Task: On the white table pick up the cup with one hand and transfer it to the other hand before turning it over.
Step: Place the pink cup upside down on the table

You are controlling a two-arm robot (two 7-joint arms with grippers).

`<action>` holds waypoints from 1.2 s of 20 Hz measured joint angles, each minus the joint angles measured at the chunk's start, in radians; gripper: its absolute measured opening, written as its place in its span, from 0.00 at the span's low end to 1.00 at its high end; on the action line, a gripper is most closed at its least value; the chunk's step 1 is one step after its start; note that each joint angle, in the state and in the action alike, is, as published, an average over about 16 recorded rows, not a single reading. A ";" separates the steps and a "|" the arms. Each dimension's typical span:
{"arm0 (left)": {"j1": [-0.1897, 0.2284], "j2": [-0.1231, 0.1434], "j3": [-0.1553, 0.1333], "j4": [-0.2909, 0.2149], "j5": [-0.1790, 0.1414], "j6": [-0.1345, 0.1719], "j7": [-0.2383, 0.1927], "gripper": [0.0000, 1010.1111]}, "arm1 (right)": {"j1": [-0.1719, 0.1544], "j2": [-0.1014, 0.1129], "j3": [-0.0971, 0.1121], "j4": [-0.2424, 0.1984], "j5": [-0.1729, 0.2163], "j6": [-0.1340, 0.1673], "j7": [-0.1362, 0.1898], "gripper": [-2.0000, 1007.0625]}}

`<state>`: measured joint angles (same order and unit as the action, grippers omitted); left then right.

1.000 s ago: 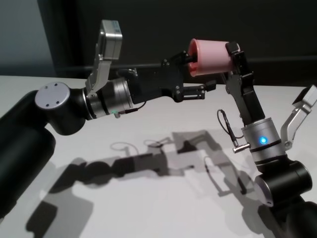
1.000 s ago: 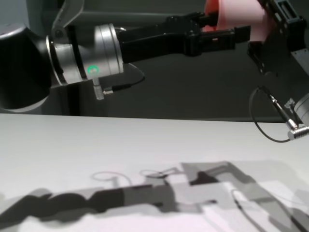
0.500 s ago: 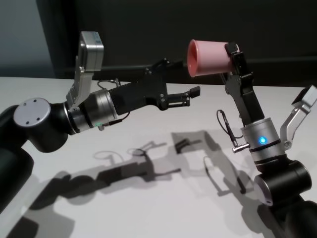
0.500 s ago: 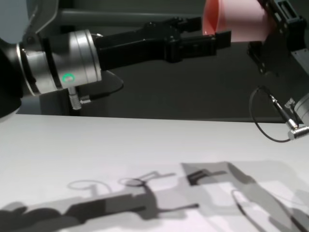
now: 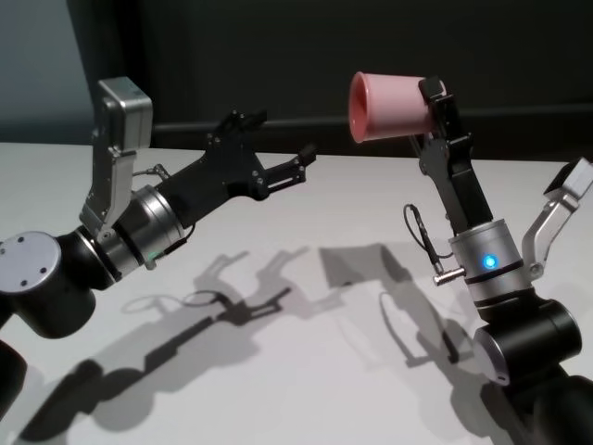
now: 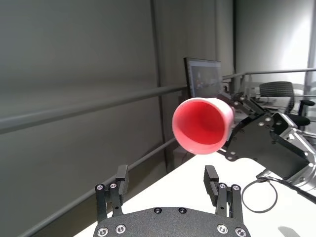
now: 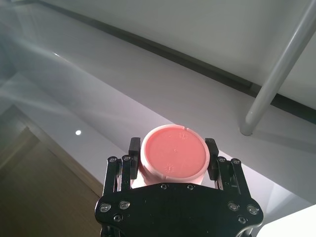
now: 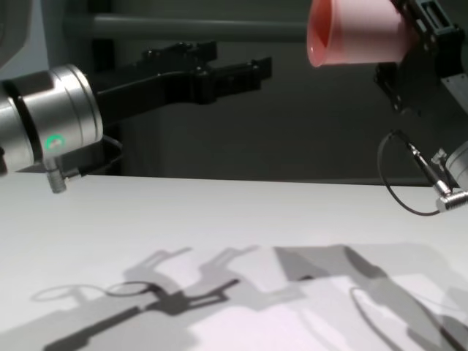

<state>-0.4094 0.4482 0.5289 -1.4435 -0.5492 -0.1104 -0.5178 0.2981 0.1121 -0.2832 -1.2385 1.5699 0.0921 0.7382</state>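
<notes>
The right gripper (image 5: 428,93) stands high above the right side of the white table (image 5: 306,371), at the top of a forearm that rises steeply from the near right corner. Its black fingers (image 7: 211,159) are clamped on the base end of the pink cup (image 5: 387,107), one on each side, as the right wrist view shows with the cup's flat bottom (image 7: 174,154) sitting between them. The cup lies on its side in the air, well clear of the tabletop, with its rolled rim and open mouth facing left toward the other arm. In the chest view the cup (image 8: 356,34) sits at the upper edge of the picture, with the right gripper (image 8: 413,25) partly cut off by the right edge.

The left gripper (image 5: 278,158) hangs above the left-centre of the table, pointing right and slightly upward at the cup's mouth. Its fingers (image 6: 211,178) are spread apart and hold nothing. A clear gap of open air separates its tips from the cup's rim; in the left wrist view the cup (image 6: 201,126) floats beyond and above the two prongs, its interior visible. In the chest view the left gripper (image 8: 230,69) sits lower than the cup and well to its left.

Below both arms the white tabletop carries their shadows (image 5: 232,297). A black cable loop (image 5: 422,236) hangs beside the right wrist.
</notes>
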 joint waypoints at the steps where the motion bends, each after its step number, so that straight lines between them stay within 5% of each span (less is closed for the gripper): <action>1: 0.017 0.000 -0.009 -0.013 0.010 0.001 0.033 0.99 | 0.000 0.000 0.000 0.000 0.000 0.000 0.000 0.75; 8: 0.119 -0.031 -0.062 -0.067 0.087 -0.009 0.235 0.99 | 0.000 0.000 0.000 0.000 0.000 0.000 0.000 0.75; 14: 0.187 -0.073 -0.092 -0.089 0.150 -0.018 0.368 0.99 | 0.000 0.000 0.000 0.000 0.000 0.000 0.000 0.75; 24: 0.287 -0.118 -0.139 -0.124 0.205 -0.033 0.491 0.99 | 0.000 0.000 0.000 0.000 0.000 0.000 0.000 0.75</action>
<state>-0.1226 0.3299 0.3902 -1.5670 -0.3444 -0.1436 -0.0272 0.2981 0.1122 -0.2834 -1.2385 1.5699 0.0920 0.7381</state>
